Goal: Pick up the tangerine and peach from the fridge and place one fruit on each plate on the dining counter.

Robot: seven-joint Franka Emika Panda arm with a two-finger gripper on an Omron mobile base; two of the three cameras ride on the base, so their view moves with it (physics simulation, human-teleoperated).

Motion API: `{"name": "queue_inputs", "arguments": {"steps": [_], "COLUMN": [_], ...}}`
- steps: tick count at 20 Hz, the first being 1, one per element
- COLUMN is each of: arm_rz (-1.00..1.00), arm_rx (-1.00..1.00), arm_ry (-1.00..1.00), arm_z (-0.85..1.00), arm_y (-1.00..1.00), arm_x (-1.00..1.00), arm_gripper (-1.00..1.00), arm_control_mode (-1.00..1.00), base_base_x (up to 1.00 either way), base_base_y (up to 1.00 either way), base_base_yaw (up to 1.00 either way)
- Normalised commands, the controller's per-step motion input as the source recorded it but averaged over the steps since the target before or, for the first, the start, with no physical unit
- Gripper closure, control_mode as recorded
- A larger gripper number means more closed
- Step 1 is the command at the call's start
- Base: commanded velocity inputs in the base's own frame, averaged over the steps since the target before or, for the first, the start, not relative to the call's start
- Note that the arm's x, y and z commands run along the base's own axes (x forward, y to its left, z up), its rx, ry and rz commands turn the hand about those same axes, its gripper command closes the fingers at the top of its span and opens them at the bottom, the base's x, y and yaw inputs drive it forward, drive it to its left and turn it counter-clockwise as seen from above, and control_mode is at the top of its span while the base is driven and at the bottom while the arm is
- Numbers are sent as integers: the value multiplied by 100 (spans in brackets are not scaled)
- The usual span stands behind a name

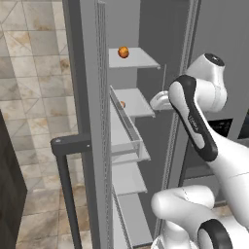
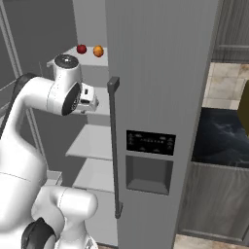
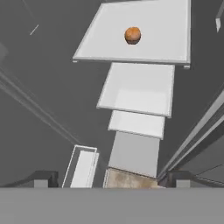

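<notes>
Left base view: small orange tangerine point(image 1: 123, 52) on the tall grey fridge's point(image 1: 146, 29) upper shelf, top centre. Right base view: it sits beside a dark red ball point(image 2: 81, 49), upper left. Hand view: dull orange tangerine point(image 3: 132, 35) on a pale shelf point(image 3: 157, 43) near the top; claw point(image 3: 109, 178) wide open, holding nothing

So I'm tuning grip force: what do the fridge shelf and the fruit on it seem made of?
The shelf looks like smooth pale plastic or glass: flat, even grey-white with a thin lighter rim. The tangerine looks like dull matte rind, orange-brown with no gloss. Both are rendered, so this is only a guess.
</notes>
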Motion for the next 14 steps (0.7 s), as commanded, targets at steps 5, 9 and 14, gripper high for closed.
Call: {"name": "queue_inputs", "arguments": {"steps": [5, 9, 14], "arm_rz": [6, 1, 0], "arm_rx": [20, 6, -2], "arm_ry": [-11, 0, 0], "arm_z": [51, 12, -14], "arm_y": [4, 19, 44], "arm_x": [44, 19, 36], "arm_gripper": [-100, -100, -100], "arm_control_mode": [-100, -100, -100], "base_base_x": [0, 0, 0], "base_base_y": [0, 0, 0], "base_base_yaw": [0, 0, 0]}}
